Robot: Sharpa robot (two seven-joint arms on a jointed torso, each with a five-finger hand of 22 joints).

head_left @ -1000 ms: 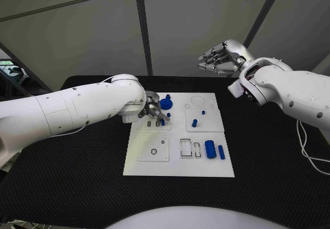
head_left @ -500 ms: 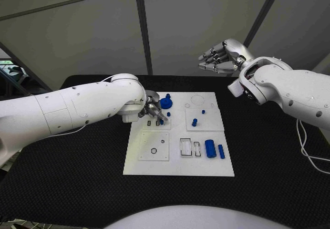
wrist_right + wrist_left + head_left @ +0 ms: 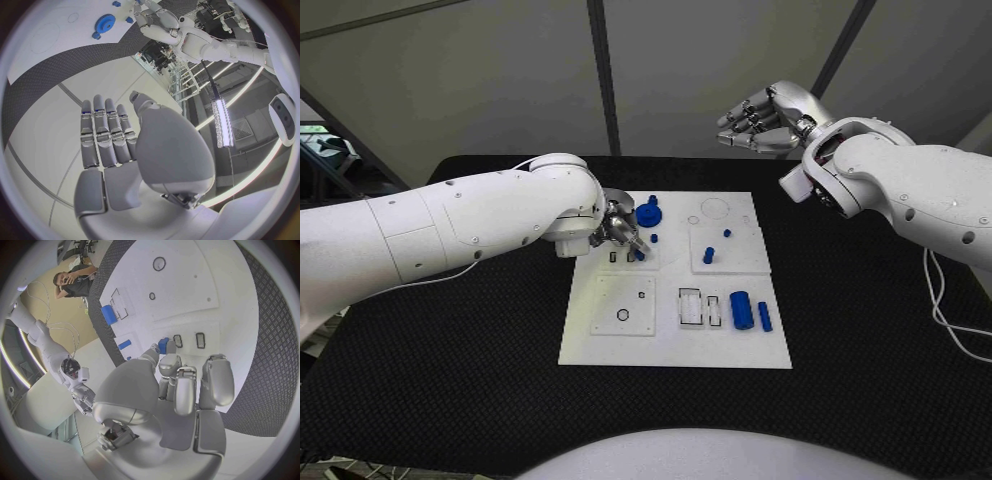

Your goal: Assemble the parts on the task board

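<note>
The task board (image 3: 672, 345) lies flat in the middle of the black table (image 3: 444, 400), a white plate divided into raised square tiles. On its far left tile stands a blue gear (image 3: 648, 215). The far right tile carries a small blue peg (image 3: 726, 236) and a taller blue peg (image 3: 707, 256), both upright. Near the board's right edge two blue cylinders lie side by side: a thick one (image 3: 740, 311) and a thin one (image 3: 764, 317), just beside a pair of rectangular slots (image 3: 700, 308). The near left tile (image 3: 623, 306) shows a dark ring and small holes.

The left hand (image 3: 623, 232) is lowered over the board's far left tile, just beside the blue gear. In the left wrist view its fingers (image 3: 214, 380) curl downward, and a small blue part (image 3: 164, 345) sits at the tips of thumb and finger, directly next to two small slots; the hand appears to pinch this part.

The right hand (image 3: 764, 120) is raised well above and behind the table, clear of the board. Its fingers (image 3: 106, 135) lie side by side, folded partly toward the palm, with nothing in them.
</note>
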